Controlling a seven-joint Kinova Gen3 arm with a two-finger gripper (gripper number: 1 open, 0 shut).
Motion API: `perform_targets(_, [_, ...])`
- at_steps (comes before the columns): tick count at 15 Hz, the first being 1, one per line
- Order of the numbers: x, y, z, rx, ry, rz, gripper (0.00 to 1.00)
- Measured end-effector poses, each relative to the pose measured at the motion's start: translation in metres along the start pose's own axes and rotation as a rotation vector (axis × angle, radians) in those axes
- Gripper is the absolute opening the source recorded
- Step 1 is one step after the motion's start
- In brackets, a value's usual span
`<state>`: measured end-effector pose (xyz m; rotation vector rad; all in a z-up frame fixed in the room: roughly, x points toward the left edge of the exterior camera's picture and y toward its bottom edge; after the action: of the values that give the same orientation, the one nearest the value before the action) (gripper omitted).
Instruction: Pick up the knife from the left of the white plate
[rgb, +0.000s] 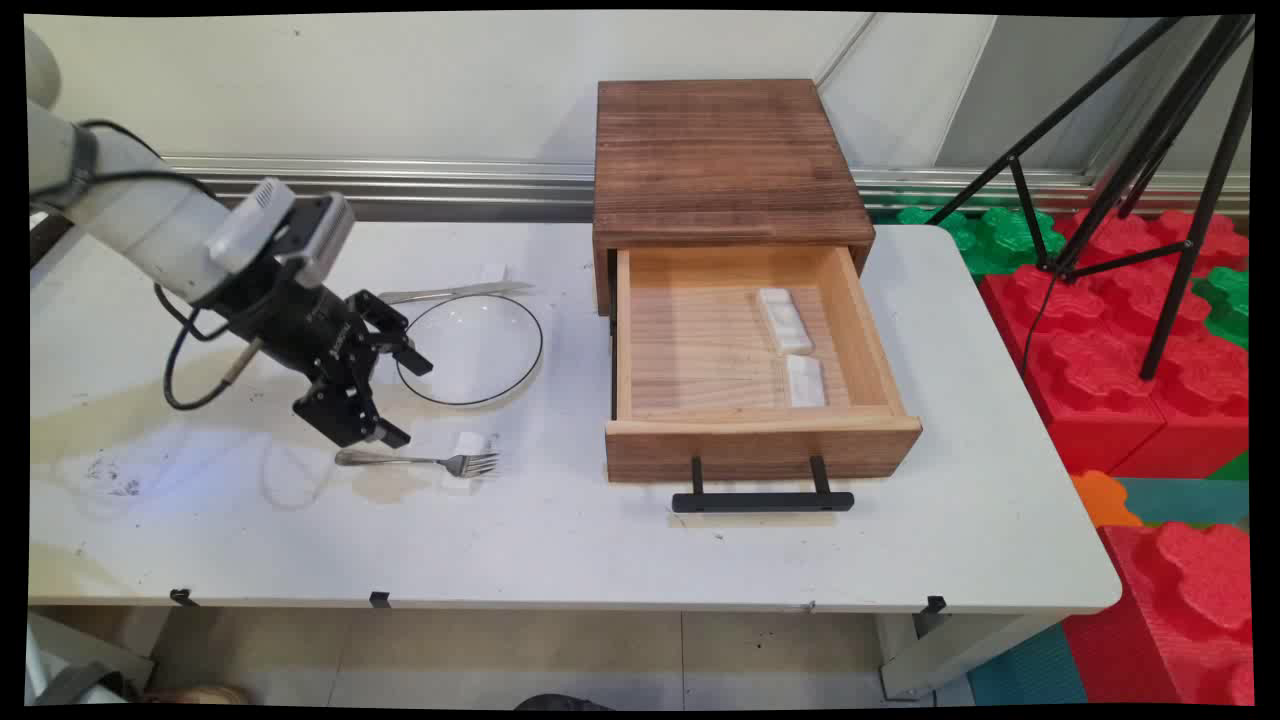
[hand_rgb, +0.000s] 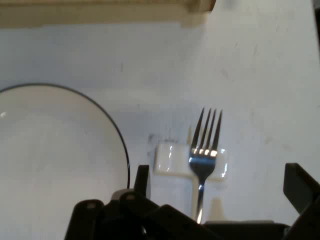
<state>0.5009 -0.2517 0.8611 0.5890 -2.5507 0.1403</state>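
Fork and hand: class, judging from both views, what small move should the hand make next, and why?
Probably a short descent straight down. The hand hangs open above the fork, whose handle runs between its fingers in the hand view, tines propped on a small white rest beside the plate.

White tubular arm (rgb: 120, 205), looping black cables (rgb: 185, 350), black two-fingered pincer (rgb: 400, 398).

A white table (rgb: 980, 520), stained and scuffed toward its left end, sits against a pale wall (rgb: 400, 80) with a metal rail (rgb: 450, 180) running along its base. Right of the table, red and green foam blocks (rgb: 1150, 400) pile up beneath a black tripod (rgb: 1130, 150). Below the table, grey tiled floor (rgb: 500, 660).
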Motion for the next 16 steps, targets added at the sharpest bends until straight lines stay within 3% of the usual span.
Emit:
perform_targets(8, [0.087, 0.026, -0.059, 0.005, 0.116, -0.036, 1.0])
perform_targets(13, [0.129, 0.023, -0.085, 0.03, 0.165, -0.001, 1.0])
perform_targets(16, [0.142, 0.016, -0.095, 0.049, 0.173, 0.018, 1.0])
